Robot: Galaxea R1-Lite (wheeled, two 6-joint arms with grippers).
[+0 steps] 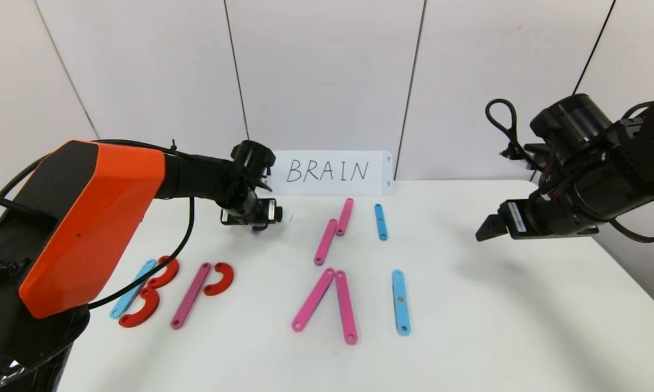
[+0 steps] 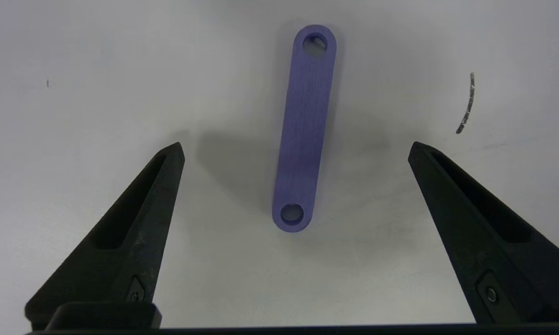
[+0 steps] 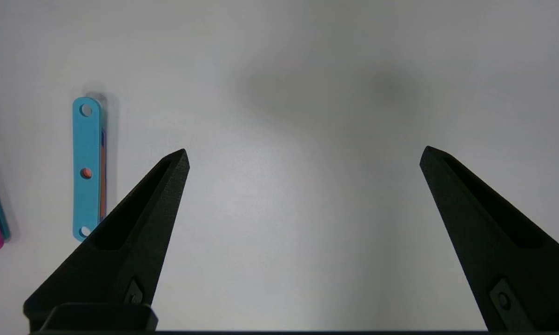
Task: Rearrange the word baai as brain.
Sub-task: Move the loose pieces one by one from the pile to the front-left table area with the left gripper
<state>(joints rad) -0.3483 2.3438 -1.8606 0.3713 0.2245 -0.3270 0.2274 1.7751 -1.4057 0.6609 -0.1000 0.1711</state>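
The word lies along the table's front. At the left, a light-blue strip [image 1: 132, 288] and two red arcs [image 1: 163, 272] make a B. Beside it are a pink strip [image 1: 190, 295] with one red arc [image 1: 220, 279], two pink strips [image 1: 321, 302] leaning into a peak, and a light-blue strip [image 1: 401, 302] [image 3: 87, 170]. My left gripper [image 1: 253, 223] [image 2: 296, 146] hangs open just above a purple strip [image 2: 305, 130] that lies flat on the table, its near half between the fingers. My right gripper [image 1: 487, 231] [image 3: 305, 156] hovers open and empty over bare table at the right.
A white card [image 1: 332, 172] with BRAIN handwritten on it leans on the back wall. Two loose pink strips [image 1: 335, 231] and a short light-blue strip [image 1: 380, 221] lie in front of it. The table's right edge [image 1: 631, 283] runs under the right arm.
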